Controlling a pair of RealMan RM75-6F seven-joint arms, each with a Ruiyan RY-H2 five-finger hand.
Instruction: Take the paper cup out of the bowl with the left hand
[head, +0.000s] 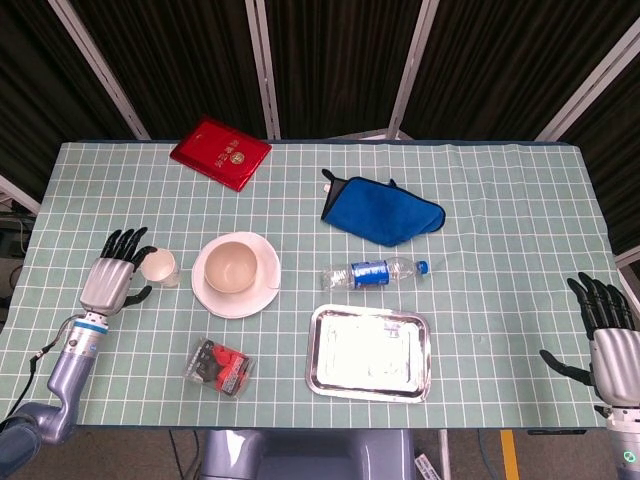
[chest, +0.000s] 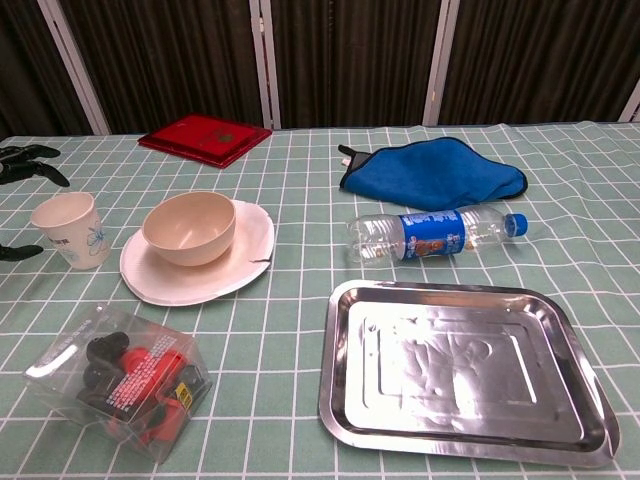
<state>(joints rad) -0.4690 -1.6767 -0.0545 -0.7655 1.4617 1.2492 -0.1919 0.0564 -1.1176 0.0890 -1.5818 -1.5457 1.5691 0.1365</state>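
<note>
The white paper cup (head: 160, 267) (chest: 70, 229) with a blue print stands on the table just left of the plate, leaning a little. The beige bowl (head: 232, 265) (chest: 189, 227) has nothing in it and sits on a white plate (head: 255, 300) (chest: 205, 278). My left hand (head: 110, 279) lies left of the cup with its fingers spread and holds nothing. In the chest view only its dark fingertips (chest: 28, 155) show at the left edge, apart from the cup. My right hand (head: 606, 328) hovers open at the table's near right corner.
A red booklet (head: 220, 152) lies at the back left and a blue cloth (head: 382, 212) at the back middle. A plastic bottle (head: 374, 272) lies on its side above a steel tray (head: 368, 352). A clear box of red and black parts (head: 220, 367) sits at the front left.
</note>
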